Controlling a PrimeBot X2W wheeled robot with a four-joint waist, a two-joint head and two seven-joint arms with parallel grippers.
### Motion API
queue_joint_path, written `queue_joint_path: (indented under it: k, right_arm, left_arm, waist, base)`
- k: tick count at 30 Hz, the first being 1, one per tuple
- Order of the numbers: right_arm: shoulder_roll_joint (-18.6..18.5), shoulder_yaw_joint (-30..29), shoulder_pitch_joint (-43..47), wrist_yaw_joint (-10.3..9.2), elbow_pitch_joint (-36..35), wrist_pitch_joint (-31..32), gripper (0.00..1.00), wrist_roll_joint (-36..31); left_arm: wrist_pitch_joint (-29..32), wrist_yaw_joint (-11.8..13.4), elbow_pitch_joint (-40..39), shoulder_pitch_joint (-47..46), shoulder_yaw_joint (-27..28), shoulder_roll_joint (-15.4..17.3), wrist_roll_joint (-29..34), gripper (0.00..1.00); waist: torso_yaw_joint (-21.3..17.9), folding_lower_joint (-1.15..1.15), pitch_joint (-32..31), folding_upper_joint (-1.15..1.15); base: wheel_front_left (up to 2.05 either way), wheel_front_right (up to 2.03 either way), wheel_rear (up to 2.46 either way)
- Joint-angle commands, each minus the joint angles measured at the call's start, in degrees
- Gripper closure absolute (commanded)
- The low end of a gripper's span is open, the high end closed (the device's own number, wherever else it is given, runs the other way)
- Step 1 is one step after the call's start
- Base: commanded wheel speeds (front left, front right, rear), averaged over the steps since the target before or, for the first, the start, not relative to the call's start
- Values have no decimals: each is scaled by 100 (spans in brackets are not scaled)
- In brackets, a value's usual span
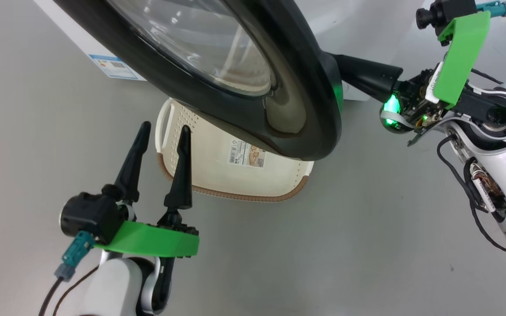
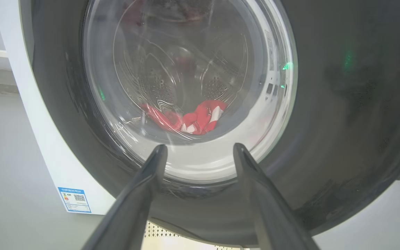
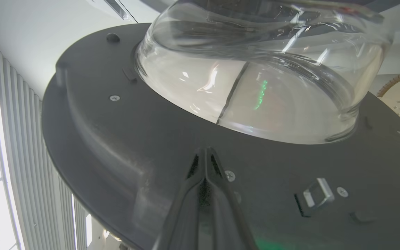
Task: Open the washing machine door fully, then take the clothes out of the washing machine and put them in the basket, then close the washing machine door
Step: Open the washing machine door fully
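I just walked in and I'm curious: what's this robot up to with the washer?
It is working on the door of a washing machine. Its right gripper, shut, has its tips at the door's inner face, apparently pushing it wider. The left gripper hangs open above a cream basket on the floor. Red and white clothes lie in the drum, not yet taken out.
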Motion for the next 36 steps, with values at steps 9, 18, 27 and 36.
queue_joint_path:
  k: [9,18,27,36]
  right_arm:
    - [-20,418,373,29,-227,-101,100,170]
    - [-108,741,643,29,-216,-230,100,228]
    - [-98,983,960,29,-243,-295,100,389]
    - [123,1229,1252,29,-149,-431,100,549]
  left_arm:
    - [-28,105,-186,268,268,103,-30,0]
    - [-28,155,-226,525,330,103,-52,0]
    - [-28,201,-158,756,364,103,-110,0]
    - [-28,239,-164,990,390,103,-160,0]
  waist:
    - [381,0,-436,0]
    - [781,0,-831,0]
    - [1154,0,-1211,0]
    - [1587,0,-1556,0]
  base:
    - [0,0,0]
    - [0,0,0]
    - [0,0,0]
    - [0,0,0]
